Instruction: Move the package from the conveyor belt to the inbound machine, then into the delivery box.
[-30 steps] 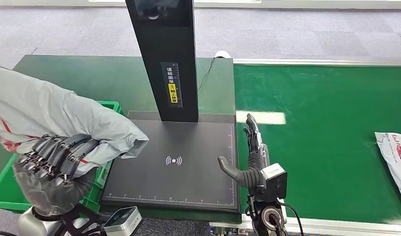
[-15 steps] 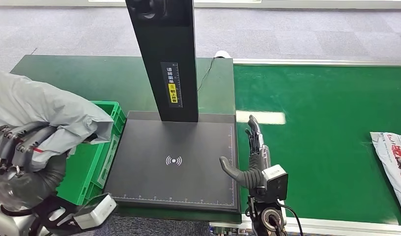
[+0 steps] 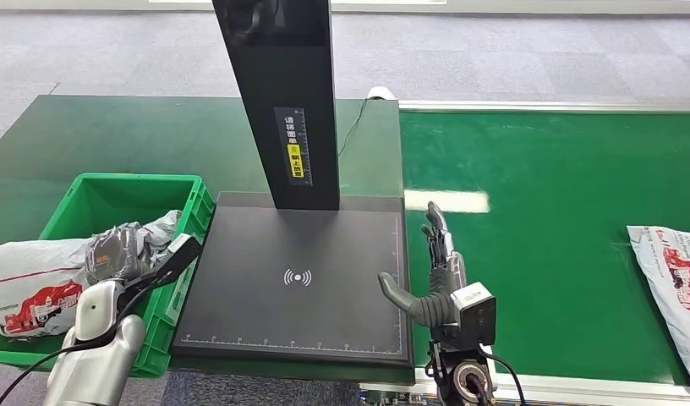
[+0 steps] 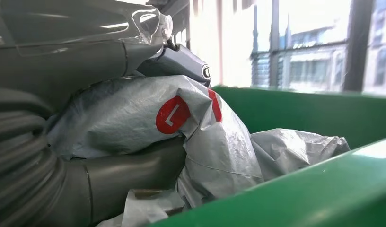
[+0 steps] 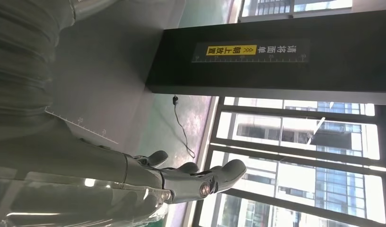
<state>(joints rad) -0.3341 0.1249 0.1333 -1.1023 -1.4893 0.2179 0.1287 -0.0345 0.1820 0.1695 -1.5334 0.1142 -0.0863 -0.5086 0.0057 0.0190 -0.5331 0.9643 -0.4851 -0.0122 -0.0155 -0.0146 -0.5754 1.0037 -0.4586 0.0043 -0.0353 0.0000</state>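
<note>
The grey plastic package (image 3: 46,283) with red print lies crumpled in the green delivery box (image 3: 113,184) and hangs over its left wall. My left hand (image 3: 128,254) is down in the box and grips the package (image 4: 200,127) between thumb (image 4: 125,170) and fingers (image 4: 87,52). The inbound machine's black plate (image 3: 325,254) and its column (image 3: 282,101) stand right of the box, with nothing on the plate. My right hand (image 3: 435,275) hangs open at the plate's right edge, fingers straight (image 5: 181,182), holding nothing.
A second package (image 3: 673,283) with red print lies on the green conveyor belt (image 3: 544,194) at the far right. The belt's metal rim (image 3: 578,387) runs along the front. The box's green wall (image 4: 300,111) rises close beside my left hand.
My left arm has swung left and down, carrying the package from above the plate's left edge into the green box. The belt's package has crept left. My right hand has stayed put.
</note>
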